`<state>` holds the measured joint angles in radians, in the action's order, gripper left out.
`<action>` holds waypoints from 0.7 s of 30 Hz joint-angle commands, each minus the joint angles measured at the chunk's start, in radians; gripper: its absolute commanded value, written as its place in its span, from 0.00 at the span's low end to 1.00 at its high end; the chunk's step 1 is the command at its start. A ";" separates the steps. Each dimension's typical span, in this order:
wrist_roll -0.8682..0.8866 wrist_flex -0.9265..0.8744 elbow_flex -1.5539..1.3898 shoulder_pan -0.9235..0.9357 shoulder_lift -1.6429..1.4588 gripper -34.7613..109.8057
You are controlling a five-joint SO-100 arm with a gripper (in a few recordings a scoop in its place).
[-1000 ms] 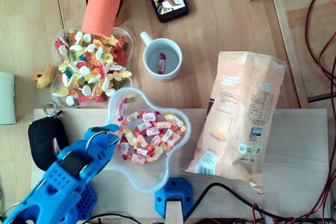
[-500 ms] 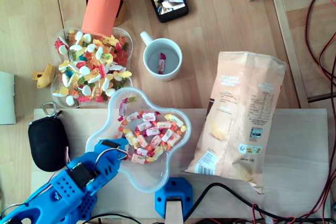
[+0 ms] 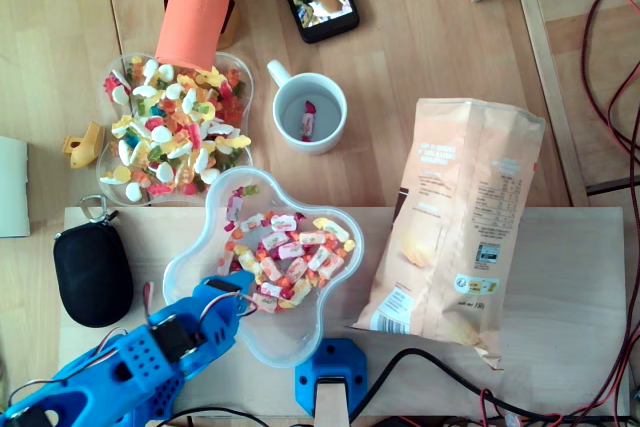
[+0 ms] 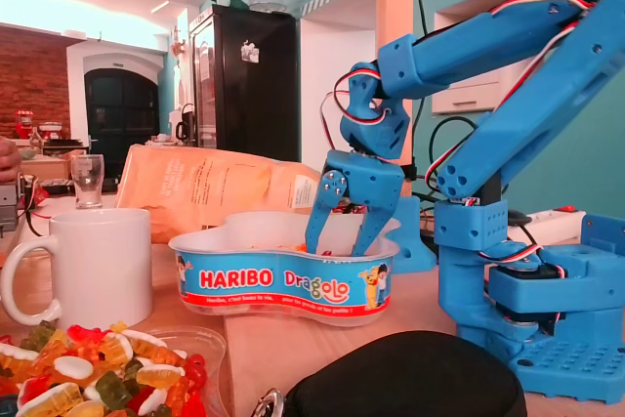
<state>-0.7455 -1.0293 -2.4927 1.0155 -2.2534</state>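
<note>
Chip bag (image 3: 455, 217) lies right of tub. Candy tub (image 3: 292, 343): my arm covers its lower-left rim in overhead view. In fixed view tub wall hides fingertips, so I can't tell if they touch anything. Claw (image 4: 339, 231) spread open, empty as far as I see, dipped into tub. Mug (image 3: 310, 112) well apart. Wrapped candies (image 3: 290, 252) heaped in tub, just right of claw tips in overhead view.

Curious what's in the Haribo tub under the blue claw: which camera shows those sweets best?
The overhead view: the wrapped sweets lie plainly in the tub, beside the gripper. In the fixed view the tub's labelled wall hides nearly all of them.
</note>
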 commanded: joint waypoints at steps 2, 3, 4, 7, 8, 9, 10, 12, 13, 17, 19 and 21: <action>-0.018 0.064 0.044 0.018 0.067 0.41; -0.018 0.091 0.051 0.020 0.089 0.41; -0.017 0.112 0.057 0.020 0.110 0.41; -0.012 0.144 0.089 0.020 0.164 0.40; -0.008 0.144 0.103 0.020 0.179 0.39; -0.005 0.144 0.117 0.020 0.193 0.39; -0.002 0.144 0.130 0.020 0.206 0.39; 0.000 0.129 0.158 0.020 0.225 0.39; 0.000 0.115 0.170 0.020 0.235 0.39; -0.012 0.046 0.224 0.020 0.267 0.39; -0.017 0.023 0.245 0.020 0.285 0.39; -0.017 0.014 0.261 0.020 0.307 0.39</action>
<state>-0.7470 -0.9848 -2.2826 1.0201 -1.9451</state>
